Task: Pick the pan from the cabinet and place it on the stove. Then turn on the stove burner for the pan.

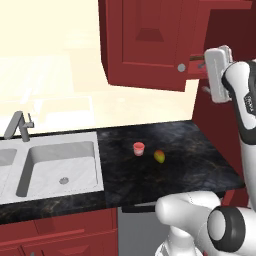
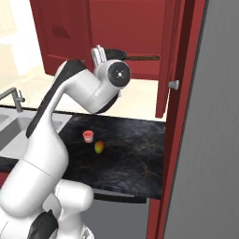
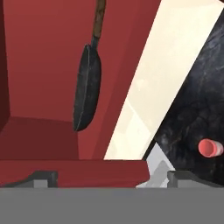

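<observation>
The pan, dark grey with a brown wooden handle, lies on the shelf inside the open dark red cabinet. In the hand view the pan appears edge-on ahead of the fingertips, with its handle pointing away and the cabinet around it. My gripper is open at the cabinet's mouth, just short of the pan and holding nothing. From the left, the gripper is level with the cabinet's lower edge. The stove and its burner are out of view.
An open cabinet door with a silver knob hangs to the right of the arm. A small red cup and a mango sit on the black counter. A sink with a faucet lies to the left.
</observation>
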### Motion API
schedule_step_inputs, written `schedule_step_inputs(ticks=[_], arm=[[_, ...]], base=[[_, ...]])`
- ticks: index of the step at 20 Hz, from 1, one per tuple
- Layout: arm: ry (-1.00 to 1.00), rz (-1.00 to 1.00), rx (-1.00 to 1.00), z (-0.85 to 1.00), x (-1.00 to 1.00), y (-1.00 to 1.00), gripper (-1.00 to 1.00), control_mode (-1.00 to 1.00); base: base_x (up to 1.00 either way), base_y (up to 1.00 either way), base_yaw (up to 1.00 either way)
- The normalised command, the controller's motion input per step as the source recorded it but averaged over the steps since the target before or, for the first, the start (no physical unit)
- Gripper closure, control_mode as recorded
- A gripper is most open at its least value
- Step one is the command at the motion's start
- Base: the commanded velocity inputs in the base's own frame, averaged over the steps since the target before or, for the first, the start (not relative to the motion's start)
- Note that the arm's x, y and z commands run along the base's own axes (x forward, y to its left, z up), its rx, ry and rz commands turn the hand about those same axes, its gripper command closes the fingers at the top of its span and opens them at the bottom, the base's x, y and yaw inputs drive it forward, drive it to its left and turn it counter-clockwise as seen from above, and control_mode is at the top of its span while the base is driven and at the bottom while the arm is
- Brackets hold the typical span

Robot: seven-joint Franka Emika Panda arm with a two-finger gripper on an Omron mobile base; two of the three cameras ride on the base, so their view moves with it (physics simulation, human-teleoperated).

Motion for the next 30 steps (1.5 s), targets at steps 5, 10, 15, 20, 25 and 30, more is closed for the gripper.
schedule_step_inputs(ticks=[5, 10, 15, 20, 25, 30], arm=[[0.00, 0.00, 0.09, 0.00, 0.44, 0.00, -1.00, -1.00], [0.00, 0.00, 0.08, 0.00, 0.38, 0.00, -1.00, -1.00], [0.00, 0.00, 0.07, -0.01, 0.32, 0.05, -1.00, -1.00], [0.00, 0.00, 0.07, -0.05, 0.27, 0.06, -1.00, -1.00], [0.00, 0.02, 0.07, -0.04, 0.14, 0.14, -1.00, -1.00], [0.00, 0.05, 0.06, -0.03, 0.00, 0.26, -1.00, -1.00]], base=[[0.00, 0.00, 0.00], [0.00, 0.00, 0.00], [0.00, 0.00, 0.00], [0.00, 0.00, 0.00], [0.00, 0.00, 0.00], [0.00, 0.00, 0.00]])
